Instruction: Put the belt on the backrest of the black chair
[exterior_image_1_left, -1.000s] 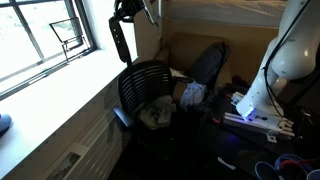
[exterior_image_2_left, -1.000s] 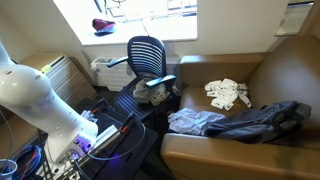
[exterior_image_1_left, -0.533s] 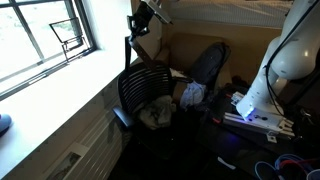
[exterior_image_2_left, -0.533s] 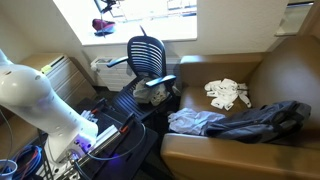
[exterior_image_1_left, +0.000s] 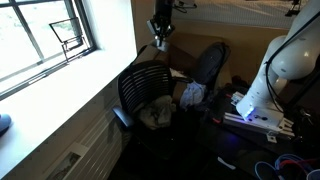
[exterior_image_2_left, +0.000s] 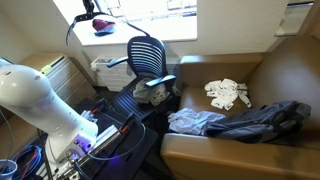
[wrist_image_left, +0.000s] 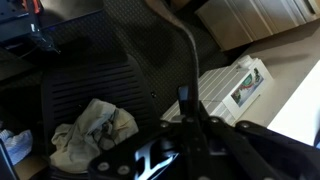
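1. Tool (wrist_image_left: 192, 118): in the wrist view the fingers are sitting almost together and pinching the belt (wrist_image_left: 187, 55) near its middle. Nothing else is in the grip.
2. The belt is running out from the fingertips as a thin dark strap, curving ahead of the tool. One side is leaving the frame.
3. Right under the tool, the ribbed backrest of the black chair (wrist_image_left: 100, 60) is filling part of the wrist view.
4. In an exterior view the tool (exterior_image_1_left: 160, 28) is hanging above the top edge of the black chair (exterior_image_1_left: 140, 85), clear of it and a bit past it. I'm seeing no contact between belt and backrest.
5. Further out, below the tool, a crumpled light cloth (wrist_image_left: 95, 135) is lying on the seat. A white unit (wrist_image_left: 235, 85) is sitting off to the side, beyond the chair.
6. Step in hand, as I'm reading it: the carry is finishing and the tool is lining up over the backrest. The drape is not yet done.
7. The next move is calling for a descent that lays the strap across the top rim with length on both sides, and only then a release.
8. Watching for the belt sliding off the curved rim onto the seat if the split is uneven.
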